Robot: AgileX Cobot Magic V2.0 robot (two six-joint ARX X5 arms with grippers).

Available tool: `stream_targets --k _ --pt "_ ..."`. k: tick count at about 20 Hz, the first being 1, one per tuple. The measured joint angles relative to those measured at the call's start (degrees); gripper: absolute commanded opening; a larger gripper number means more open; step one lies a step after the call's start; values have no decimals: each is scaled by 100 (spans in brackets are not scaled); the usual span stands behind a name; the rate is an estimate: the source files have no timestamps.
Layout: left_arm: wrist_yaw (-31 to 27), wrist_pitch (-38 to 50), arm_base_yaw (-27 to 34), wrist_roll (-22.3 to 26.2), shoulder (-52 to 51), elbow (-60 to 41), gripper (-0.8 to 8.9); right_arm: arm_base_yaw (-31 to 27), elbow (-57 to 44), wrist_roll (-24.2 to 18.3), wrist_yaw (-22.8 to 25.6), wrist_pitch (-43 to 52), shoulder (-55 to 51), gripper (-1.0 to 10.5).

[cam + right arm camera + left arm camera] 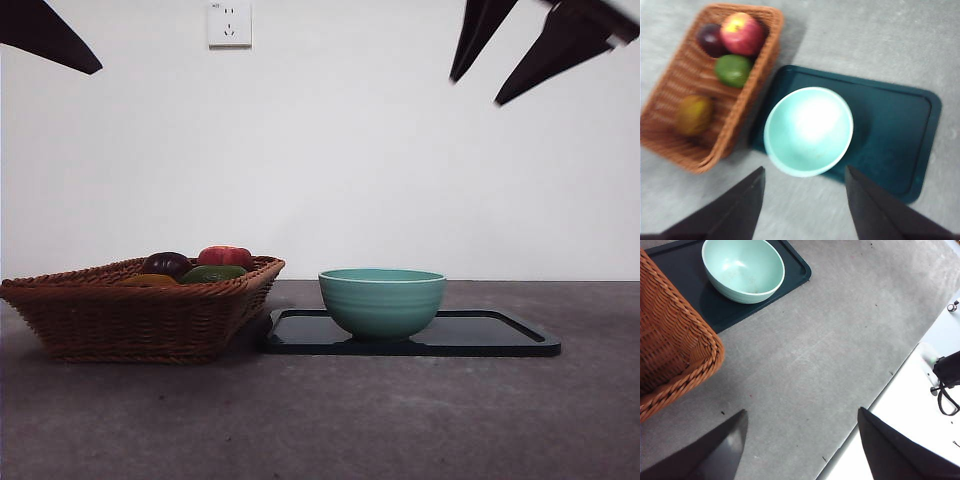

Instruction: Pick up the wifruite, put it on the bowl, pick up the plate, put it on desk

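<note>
The wifruite [694, 115] is a dull orange-brown fruit lying in a wicker basket [130, 320]; in the front view only its top [150, 281] shows above the rim. To the basket's right, the mint-teal bowl [382, 300] [808, 131] [742, 270] stands empty on the dark plate [500, 335] [900, 135], a flat tray on the grey desk [320, 420]. My right gripper [805, 169] hangs open high above the bowl and plate, at the front view's top right [478, 90]. My left gripper [801, 411] is open over bare desk, holding nothing.
The basket [675, 135] also holds a dark purple fruit [710, 40], a red apple [742, 32] and a green fruit [732, 70]. The desk's edge [880, 395] runs close to my left gripper, with cables beyond it. A black arm tip [50, 40] shows top left.
</note>
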Motion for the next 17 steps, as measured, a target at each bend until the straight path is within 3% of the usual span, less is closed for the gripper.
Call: stream_targets --k 8,17 --pt "2 0 0 13 0 0 343 -105 479 -328 129 225 1692 254" --pt "4 0 0 52 0 0 343 -105 479 -411 129 686 2669 254"
